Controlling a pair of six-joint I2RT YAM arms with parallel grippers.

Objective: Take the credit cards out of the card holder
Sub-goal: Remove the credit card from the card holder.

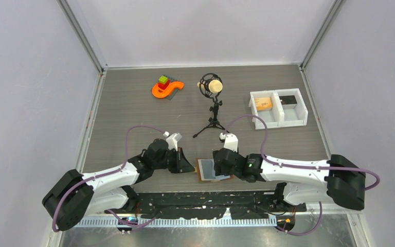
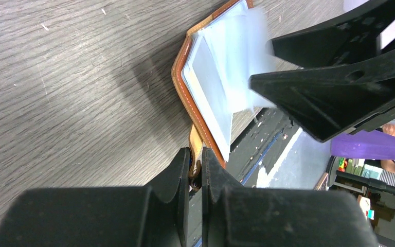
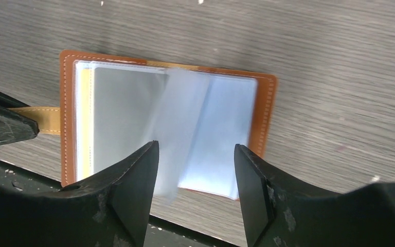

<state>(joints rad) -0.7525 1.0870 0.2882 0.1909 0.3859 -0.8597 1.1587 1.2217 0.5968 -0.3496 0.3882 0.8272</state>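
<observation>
The card holder (image 1: 206, 168) lies open at the table's near edge, brown leather outside with pale blue-grey clear sleeves inside. My left gripper (image 2: 195, 157) is shut on its little brown tab (image 2: 196, 140). My right gripper (image 3: 195, 146) is open and hovers over the sleeves (image 3: 128, 116), one finger to each side of a blurred, half-lifted clear sleeve (image 3: 182, 118). A yellowish edge (image 3: 85, 121) shows under the sleeves at the holder's left side. I cannot make out any single credit card. In the top view the right gripper (image 1: 220, 163) covers the holder's right part.
A white two-compartment bin (image 1: 277, 110) stands at the back right with a tan item and a dark item in it. A microphone on a small tripod (image 1: 212, 103) stands mid-table. An orange toy with coloured blocks (image 1: 167, 87) is at the back left. A black rail (image 1: 200, 198) runs just in front of the holder.
</observation>
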